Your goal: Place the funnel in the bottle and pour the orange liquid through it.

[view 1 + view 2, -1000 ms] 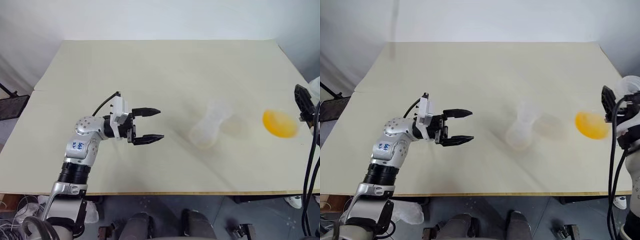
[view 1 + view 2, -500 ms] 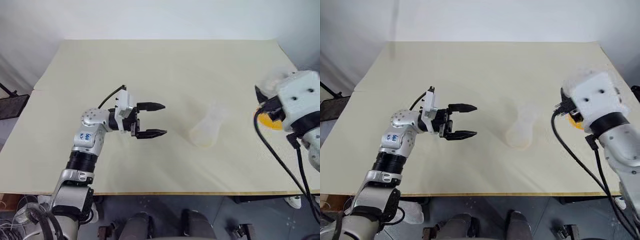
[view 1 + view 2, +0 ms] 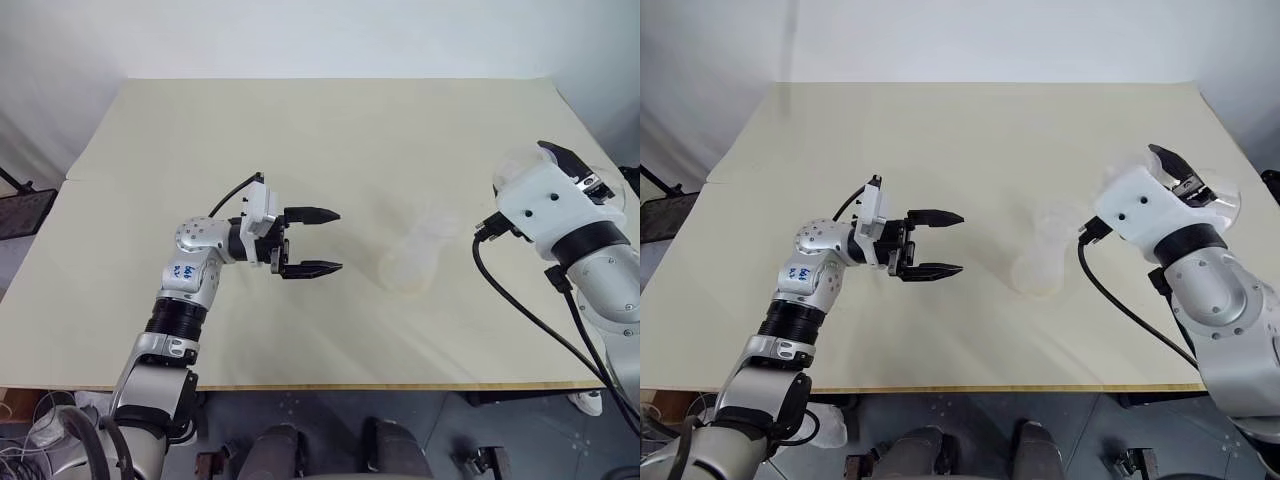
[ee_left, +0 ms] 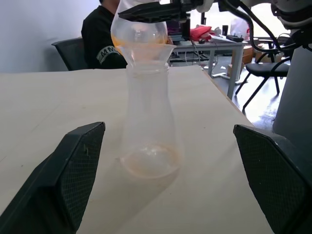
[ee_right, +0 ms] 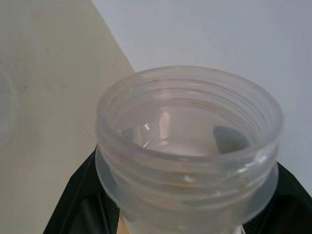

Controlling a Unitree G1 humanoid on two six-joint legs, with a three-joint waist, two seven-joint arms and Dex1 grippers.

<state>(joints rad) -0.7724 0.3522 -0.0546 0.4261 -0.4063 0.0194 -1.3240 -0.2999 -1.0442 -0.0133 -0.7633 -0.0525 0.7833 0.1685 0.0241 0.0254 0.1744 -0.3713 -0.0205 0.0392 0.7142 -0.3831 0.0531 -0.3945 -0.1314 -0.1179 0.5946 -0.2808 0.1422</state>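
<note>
Clear frosted conical plastic bottle [image 3: 415,258] stands right of the cream desk's [image 3: 300,130] centre, clear funnel [image 4: 146,51] in its neck. Our left gripper [image 3: 318,241] waits spread beside it; our right gripper [image 3: 1175,175] clamps a threaded clear jar [image 5: 187,146] of orange liquid [image 4: 127,43]. We judge an off-centre pour could spill, or topple the unsteadied bottle

path: bare table [image 3: 300,130] | block: bottle [image 3: 415,258] (funnel-topped)
</note>
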